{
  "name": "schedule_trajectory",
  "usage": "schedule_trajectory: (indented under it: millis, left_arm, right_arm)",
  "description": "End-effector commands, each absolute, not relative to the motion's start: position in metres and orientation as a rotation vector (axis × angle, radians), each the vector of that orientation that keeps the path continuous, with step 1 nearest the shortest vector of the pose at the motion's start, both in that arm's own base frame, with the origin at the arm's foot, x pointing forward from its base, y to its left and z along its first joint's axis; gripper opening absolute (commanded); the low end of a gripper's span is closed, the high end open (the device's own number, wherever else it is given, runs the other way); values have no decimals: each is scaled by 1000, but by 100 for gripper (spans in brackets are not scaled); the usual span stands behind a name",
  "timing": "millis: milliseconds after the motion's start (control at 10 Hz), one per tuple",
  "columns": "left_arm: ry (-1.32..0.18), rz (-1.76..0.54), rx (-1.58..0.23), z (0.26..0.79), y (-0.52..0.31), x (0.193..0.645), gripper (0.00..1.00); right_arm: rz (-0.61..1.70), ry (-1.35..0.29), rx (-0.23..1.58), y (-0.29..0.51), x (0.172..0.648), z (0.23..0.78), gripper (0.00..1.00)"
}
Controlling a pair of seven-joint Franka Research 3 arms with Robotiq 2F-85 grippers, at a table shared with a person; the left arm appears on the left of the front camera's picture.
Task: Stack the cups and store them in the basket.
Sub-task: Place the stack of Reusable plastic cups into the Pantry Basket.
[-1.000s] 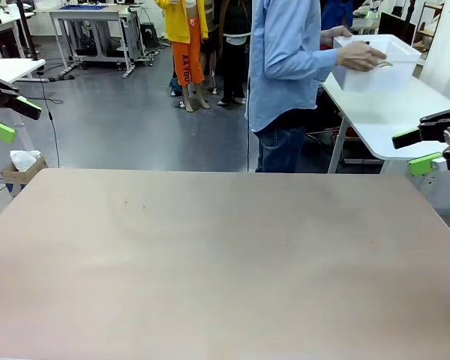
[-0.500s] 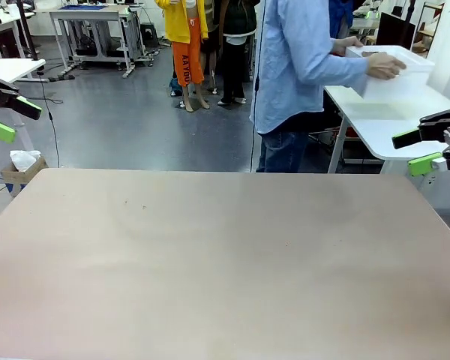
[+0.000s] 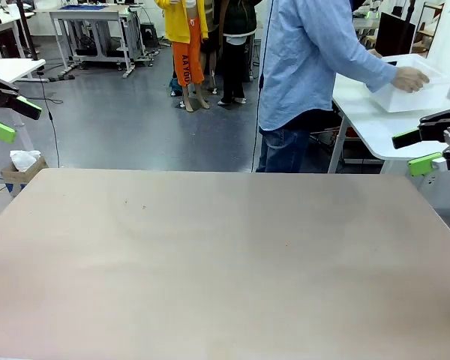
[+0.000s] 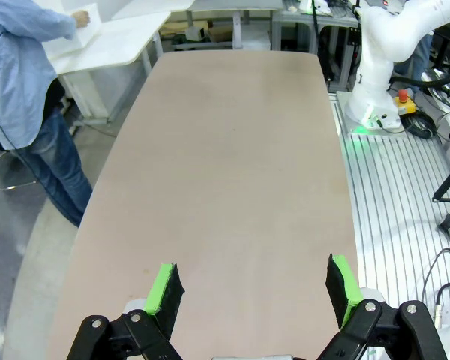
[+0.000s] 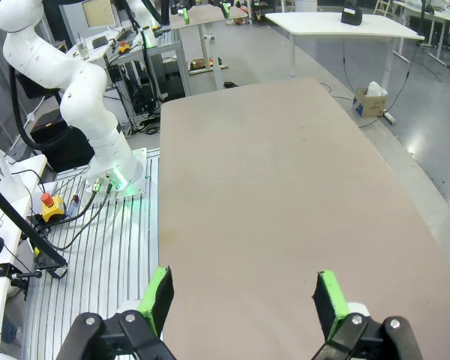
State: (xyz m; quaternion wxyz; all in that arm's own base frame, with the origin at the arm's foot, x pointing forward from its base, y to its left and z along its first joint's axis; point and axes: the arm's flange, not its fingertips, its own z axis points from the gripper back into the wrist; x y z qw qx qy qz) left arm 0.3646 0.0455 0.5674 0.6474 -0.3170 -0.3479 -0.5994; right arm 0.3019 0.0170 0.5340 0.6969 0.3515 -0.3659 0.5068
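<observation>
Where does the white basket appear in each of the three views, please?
Front view: the basket is at the upper right, on a white side table, under the person's hand.
Left wrist view: the basket is at the top left, on that side table, at the person's hand.
Right wrist view: not in it.
Shared landmark: the long tan table.

We see a wide tan table (image 3: 225, 262) with rounded corners stretching across the front view, its matte top bare apart from a few tiny dark specks. Beyond its far right corner stands a smaller white side table (image 3: 382, 112), where a white basket (image 3: 416, 88) rests on the top.
</observation>
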Motion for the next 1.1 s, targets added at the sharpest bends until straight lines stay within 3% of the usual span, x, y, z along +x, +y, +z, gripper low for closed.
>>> schedule_trajectory:
  millis: [0,1000]
  left_arm:
    - [-795,-1369,-728,569,46,364,100]
    - [-795,-1369,-728,569,46,364,100]
  right_arm:
    - [1116,-825,802,19,303,537,100]
    - [1116,-825,802,19,303,537,100]
